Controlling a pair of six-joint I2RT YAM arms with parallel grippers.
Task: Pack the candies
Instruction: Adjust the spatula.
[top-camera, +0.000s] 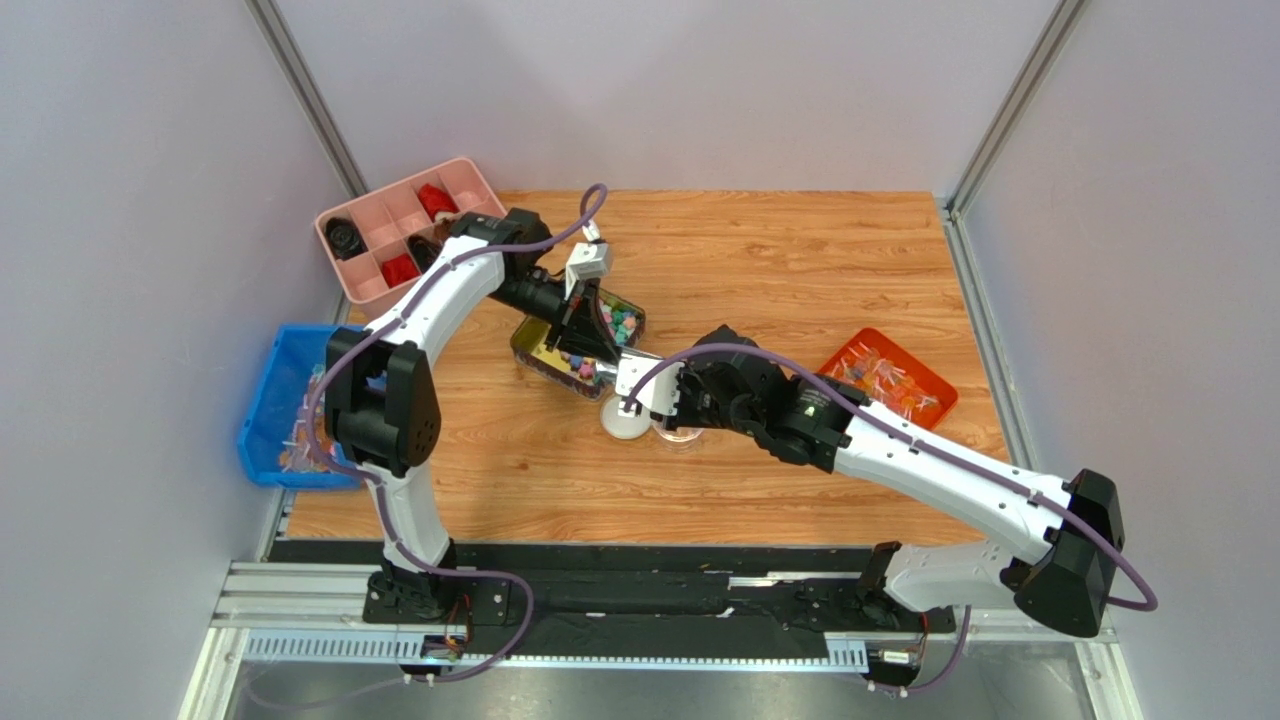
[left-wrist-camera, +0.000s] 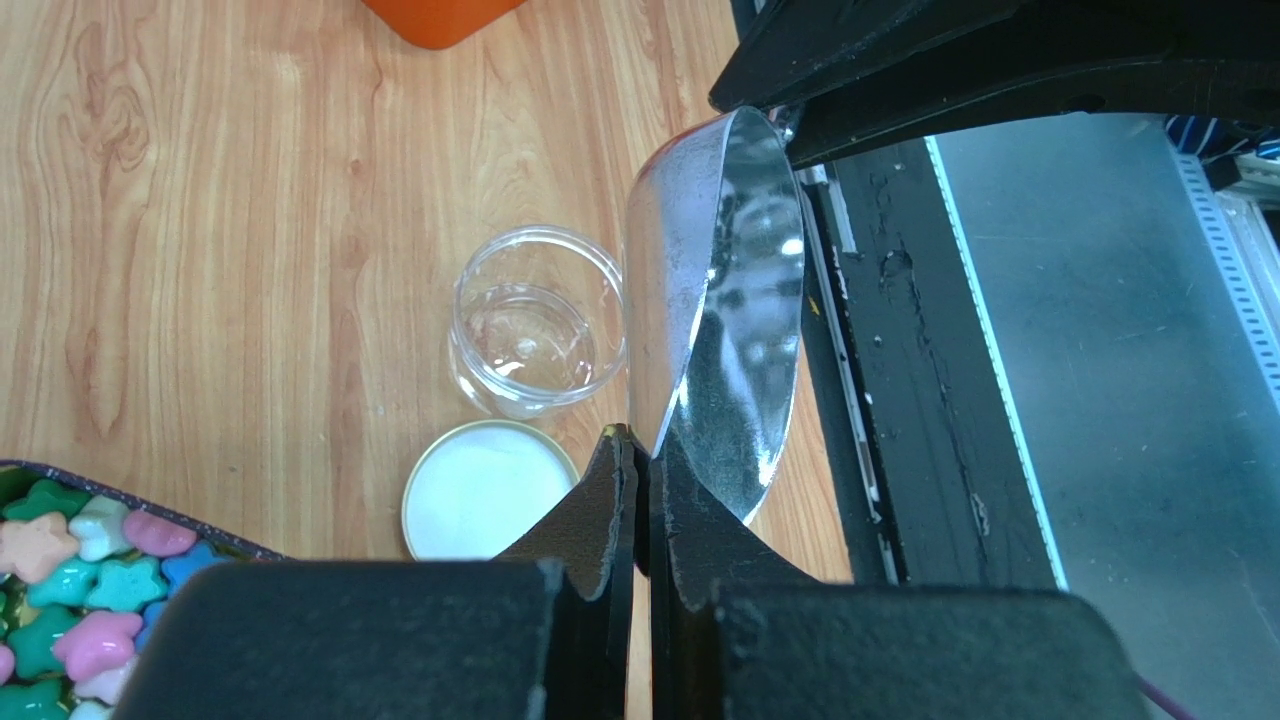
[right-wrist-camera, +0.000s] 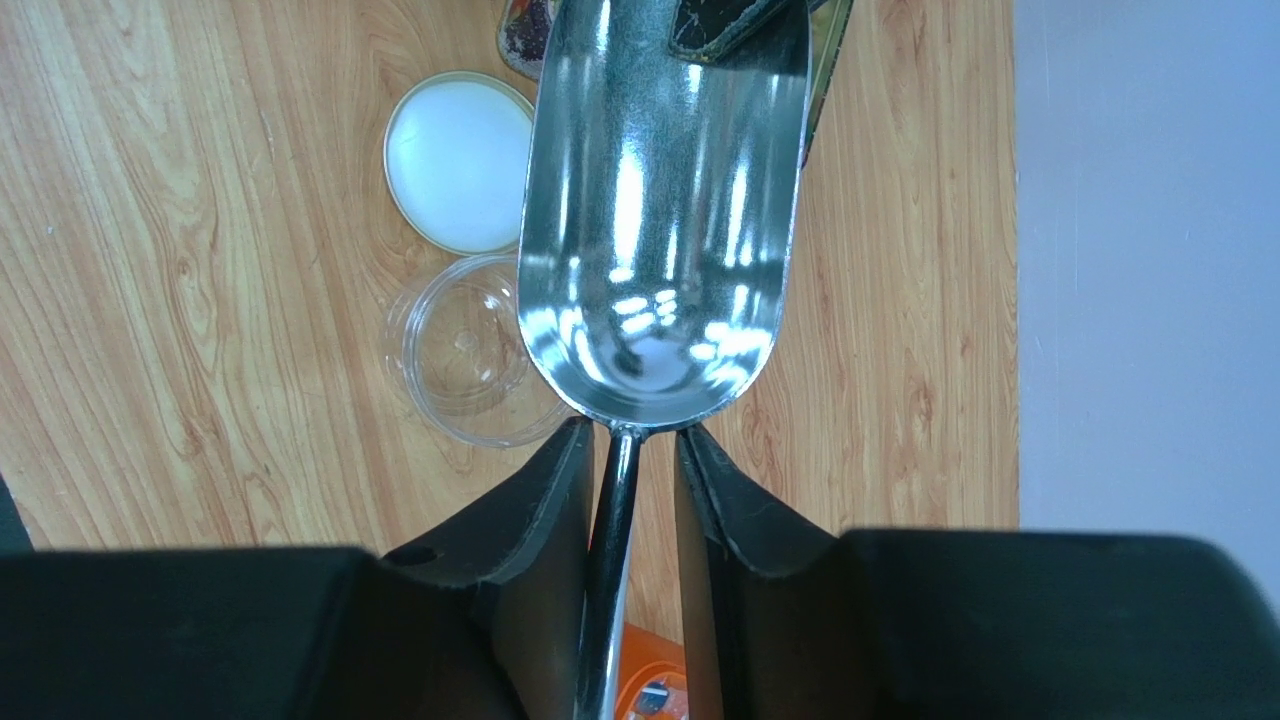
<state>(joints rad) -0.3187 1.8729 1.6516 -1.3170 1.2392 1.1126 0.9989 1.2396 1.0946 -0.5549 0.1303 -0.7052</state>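
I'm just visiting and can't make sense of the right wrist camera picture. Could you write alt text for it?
An empty, shiny metal scoop fills the middle, its thin handle running between the right gripper's two black fingers. On the wooden table beneath sit an open, empty clear jar, partly under the scoop, and beside it a white lid.

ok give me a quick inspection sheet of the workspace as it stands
surface: wooden table, light grain
job's things: candies, pastel, in a dark tin; clear jar empty, white lid lying beside it; metal scoop empty
clutter: pink compartment tray far left, blue bin at the left edge, orange tray right
grippers: left tool shut on the scoop's front rim; right tool open, fingers either side of the scoop's handle
cables: purple cable along each arm
surroundings: grey walls, black rail under the arm bases
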